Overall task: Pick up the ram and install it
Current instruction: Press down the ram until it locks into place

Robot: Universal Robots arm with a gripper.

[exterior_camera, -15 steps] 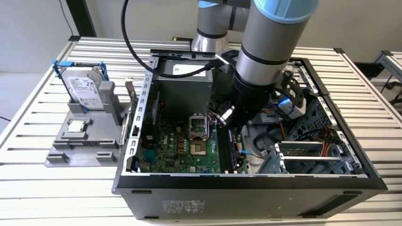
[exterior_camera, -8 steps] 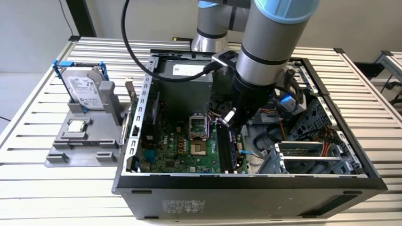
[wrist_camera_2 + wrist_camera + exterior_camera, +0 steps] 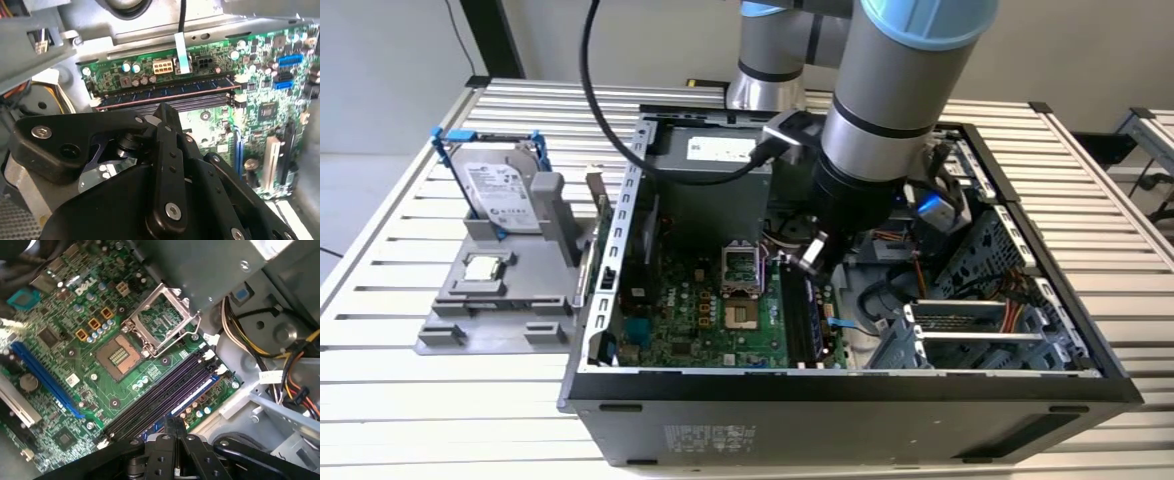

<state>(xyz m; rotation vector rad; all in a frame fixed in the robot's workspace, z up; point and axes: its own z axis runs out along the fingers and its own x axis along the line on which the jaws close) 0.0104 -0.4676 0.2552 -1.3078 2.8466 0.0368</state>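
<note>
The ram is a long dark stick with blue chips. It stands in the outermost memory slot of the green motherboard, inside the open computer case. The exterior view shows the ram as a dark strip right of the processor socket. In the first wrist view the ram shows a pale label strip. My gripper reaches down into the case just over the memory slots. Both wrist views show the gripper shut, with nothing between its fingers. I cannot tell whether its tips touch the ram.
The processor socket has its metal frame flipped up. Cable bundles and a metal drive cage crowd the case on the exterior view's right. Outside the case on the exterior view's left, a grey fixture holds a hard drive and a processor chip.
</note>
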